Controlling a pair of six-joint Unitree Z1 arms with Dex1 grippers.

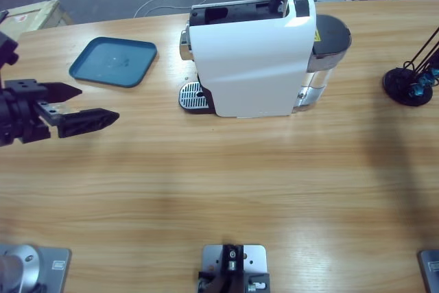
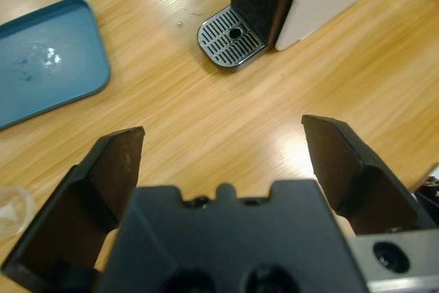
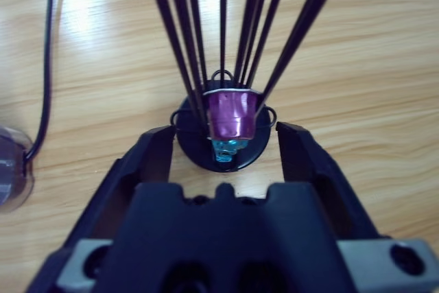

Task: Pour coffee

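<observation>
My left gripper (image 1: 82,104) comes in from the table's left edge, open and holding nothing, and points toward the white coffee machine (image 1: 254,60). In the left wrist view its jaws (image 2: 223,149) stand wide apart, with the machine's round drip grate (image 2: 230,42) beyond them. A clear glass rim (image 2: 10,211) shows at that view's left edge; no coffee can be made out in it. My right gripper (image 3: 226,135) is open, facing a black wire capsule rack (image 3: 223,149). The rack holds a purple capsule (image 3: 232,113) over a blue capsule (image 3: 226,147). The high view does not show the right gripper.
A blue tray (image 1: 113,62) lies on the table left of the machine, also visible as the blue tray (image 2: 48,60) in the left wrist view. The capsule rack (image 1: 411,80) stands near the table's right edge. A black cable (image 3: 46,60) runs beside it.
</observation>
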